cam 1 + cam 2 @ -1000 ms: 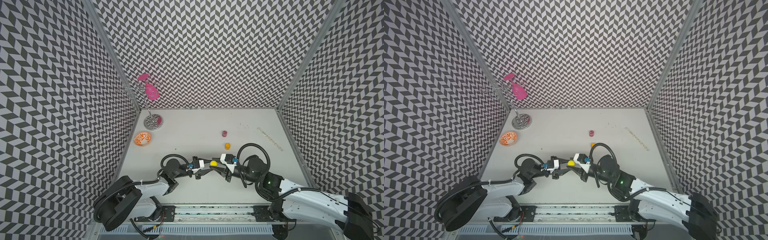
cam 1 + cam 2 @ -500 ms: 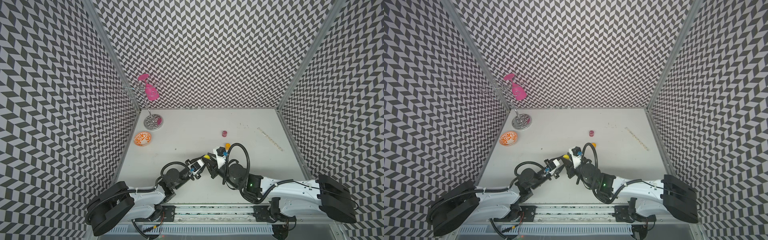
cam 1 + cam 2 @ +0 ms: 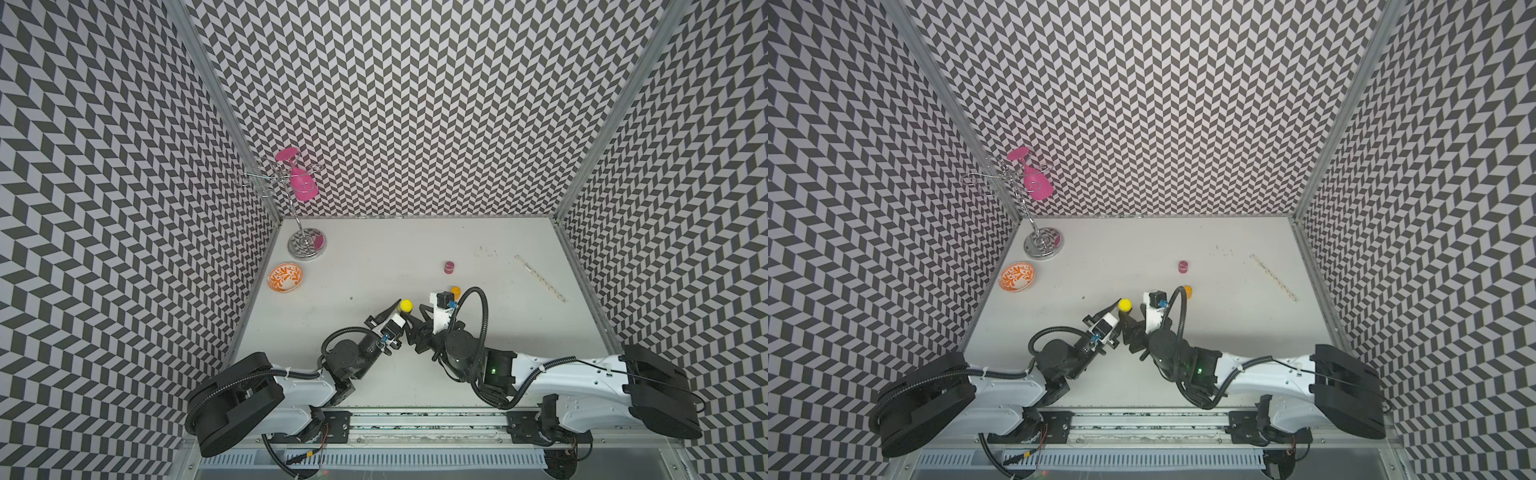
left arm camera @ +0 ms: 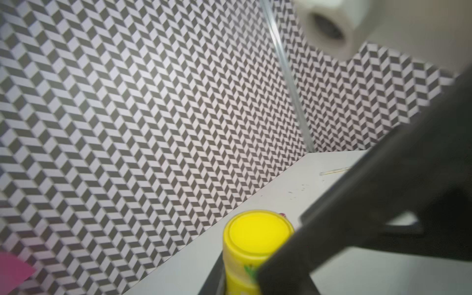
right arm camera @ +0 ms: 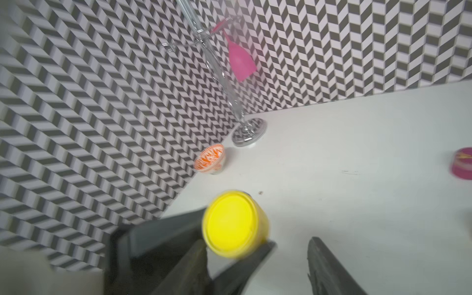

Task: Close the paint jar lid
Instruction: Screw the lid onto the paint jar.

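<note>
A small yellow paint jar (image 3: pixel 405 306) (image 3: pixel 1124 305) is held well above the table's front middle, with its yellow lid (image 4: pixel 257 232) (image 5: pixel 231 224) sitting on top. My left gripper (image 3: pixel 398 312) (image 4: pixel 241 281) is shut on the jar's body, a dark finger on each side. My right gripper (image 3: pixel 419 316) (image 5: pixel 256 242) stands open right beside the jar. Its fingers (image 5: pixel 329 270) are spread and clear of the lid.
A pink jar (image 3: pixel 448 267) and a small orange jar (image 3: pixel 456 290) stand behind the grippers. At the back left are an orange patterned bowl (image 3: pixel 285 277) and a wire rack (image 3: pixel 306 245) holding a pink glass (image 3: pixel 302 187). A thin stick (image 3: pixel 539 277) lies at the right.
My right gripper has opened and let go of the lid. The jar in my left gripper has shifted a little left and farther back.
</note>
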### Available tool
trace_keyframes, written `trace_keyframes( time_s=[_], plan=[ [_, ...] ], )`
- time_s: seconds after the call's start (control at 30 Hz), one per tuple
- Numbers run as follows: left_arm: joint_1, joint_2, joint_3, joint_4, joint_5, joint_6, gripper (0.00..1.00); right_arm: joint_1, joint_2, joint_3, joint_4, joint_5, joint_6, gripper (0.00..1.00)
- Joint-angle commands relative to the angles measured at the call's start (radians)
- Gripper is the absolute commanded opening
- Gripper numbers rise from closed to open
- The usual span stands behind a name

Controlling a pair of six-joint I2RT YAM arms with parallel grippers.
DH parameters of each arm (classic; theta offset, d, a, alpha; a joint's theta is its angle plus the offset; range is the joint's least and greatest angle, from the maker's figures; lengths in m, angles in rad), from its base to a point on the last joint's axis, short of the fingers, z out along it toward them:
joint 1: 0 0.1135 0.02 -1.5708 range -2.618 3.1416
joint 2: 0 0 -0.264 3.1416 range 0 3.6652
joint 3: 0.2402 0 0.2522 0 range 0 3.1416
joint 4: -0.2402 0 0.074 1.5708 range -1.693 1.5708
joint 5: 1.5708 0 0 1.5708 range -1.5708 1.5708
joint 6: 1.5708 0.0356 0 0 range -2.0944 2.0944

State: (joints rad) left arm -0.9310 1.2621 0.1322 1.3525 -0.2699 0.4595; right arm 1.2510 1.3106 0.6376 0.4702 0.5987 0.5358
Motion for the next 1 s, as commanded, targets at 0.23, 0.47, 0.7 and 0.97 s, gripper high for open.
trace_keyframes(
  time_s=[0.23,0.47,0.7,0.97],
  plan=[
    [0.059,-0.023,0.038,0.04,-0.028,-0.09,0.24,0.008,-0.209,-0.181,-0.208,0.059,0.081,0.78],
    [0.169,-0.067,0.014,-0.039,0.292,-0.237,0.26,-0.026,-0.437,-0.276,-0.159,0.047,-0.173,0.81],
    [0.209,0.019,0.044,0.021,0.754,-0.262,0.26,-0.207,-0.545,-0.237,-0.126,-0.423,-0.54,0.79],
    [0.227,0.136,0.07,0.184,1.136,-0.36,0.26,-0.253,-0.551,-0.176,-0.136,-0.81,-0.8,0.78]
  ],
)
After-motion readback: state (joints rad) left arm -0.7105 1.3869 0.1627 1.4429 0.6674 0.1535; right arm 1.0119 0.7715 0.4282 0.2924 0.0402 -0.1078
